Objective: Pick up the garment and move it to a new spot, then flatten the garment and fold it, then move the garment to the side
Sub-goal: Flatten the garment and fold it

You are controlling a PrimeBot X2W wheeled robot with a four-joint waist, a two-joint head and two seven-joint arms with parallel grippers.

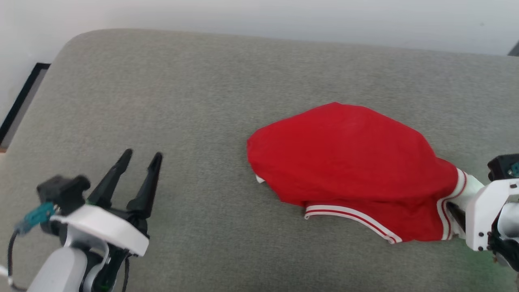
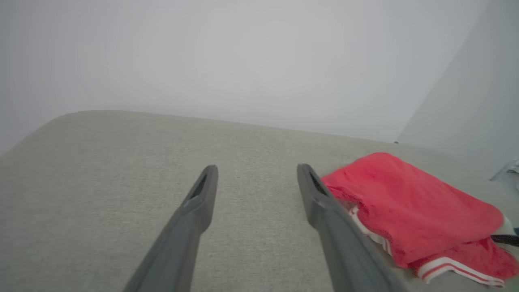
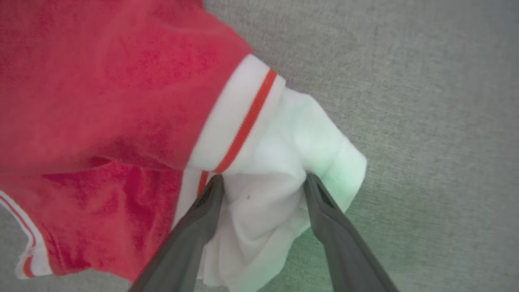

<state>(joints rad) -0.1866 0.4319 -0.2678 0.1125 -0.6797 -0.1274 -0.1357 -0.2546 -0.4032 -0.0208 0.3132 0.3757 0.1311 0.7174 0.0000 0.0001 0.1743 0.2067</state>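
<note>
Around the work we see little. A padded grey woven-fabric surface with a rounded corner (image 1: 202,81) fills the middle of the head view. A pale plain wall (image 1: 284,16) runs across the top, and a thin black strip (image 1: 20,105) shows at the upper left edge. Nothing lies between either hand and the cloth.

The red jersey garment with white sleeves and red-white striped trim (image 1: 344,154) lies in the centre right of the head view, as a soft, domed, folded-over heap. Its long axis runs from the middle of the frame down to the lower right. The rounded red end points left and a white sleeve points to the lower right. A striped band curves along its lower edge.

The right hand (image 3: 263,182) is released. In its wrist view its two long dark fingers are spread on either side of the crumpled white sleeve, which lies loose between them.

The left hand (image 1: 142,156) is at the lower left, well apart from the garment. Its fingers are spread and hold nothing.
</note>
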